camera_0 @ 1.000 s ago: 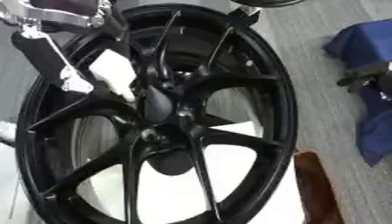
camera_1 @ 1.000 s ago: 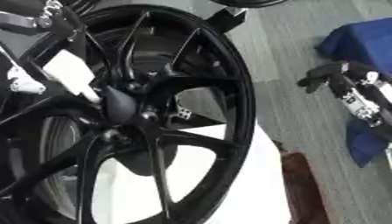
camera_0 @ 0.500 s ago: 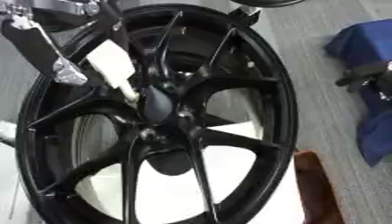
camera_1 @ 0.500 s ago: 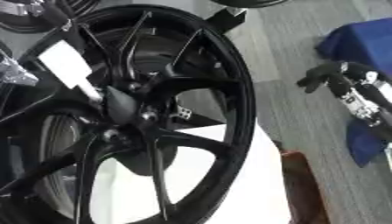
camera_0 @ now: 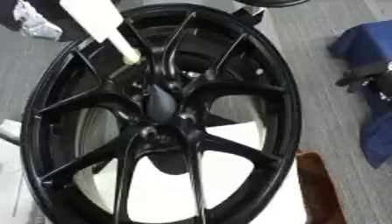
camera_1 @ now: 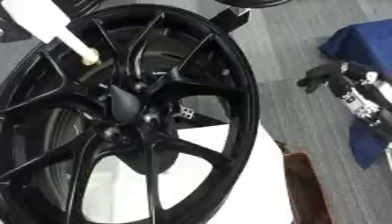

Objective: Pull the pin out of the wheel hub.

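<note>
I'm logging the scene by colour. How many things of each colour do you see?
Black: at least 3, wheel hub, right hand, another wheel at the top edge
White: 2, pin, sheet under the wheel hub
Blue: 1, cloth
Brown: 1, block
Total: at least 7

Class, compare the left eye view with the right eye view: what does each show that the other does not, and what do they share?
Only the left eye view shows a crumpled silvery thing at its top left corner. Only the right eye view shows the right hand plainly, fingers curled, holding nothing, off to the right of the wheel near the blue cloth. Both share the black wheel hub, the white pin slanting above its spokes, and the brown object at lower right.
</note>
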